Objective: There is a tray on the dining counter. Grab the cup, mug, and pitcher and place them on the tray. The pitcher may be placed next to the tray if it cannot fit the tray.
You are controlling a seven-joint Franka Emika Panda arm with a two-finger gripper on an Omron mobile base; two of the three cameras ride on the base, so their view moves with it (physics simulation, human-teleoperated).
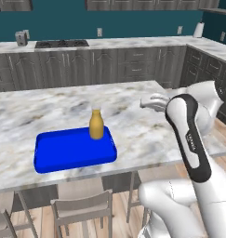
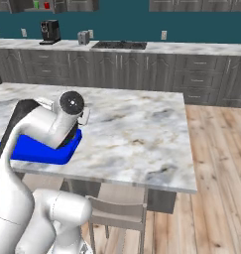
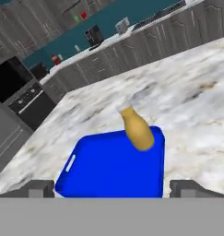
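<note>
Pitcher first: the yellow-orange bottle-shaped pitcher (image 1: 96, 124) with a rounded body and narrower neck stands upright inside the bright blue shallow rectangular tray (image 1: 63, 155), close to the tray's far right corner as the left base view shows it. The tray lies flat on the broad white-grey marble tabletop with brownish veins (image 1: 147, 135), near its front edge. From the hand camera the pitcher (image 3: 137, 130) rises at the tray's (image 3: 104, 168) far corner. The tool (image 3: 111, 189) hangs above and short of the tray, its two dark fingertips (image 3: 39, 188) set wide apart with nothing between them. A grey wooden chair (image 1: 82, 209) is tucked beneath the tabletop's overhanging edge.
</note>
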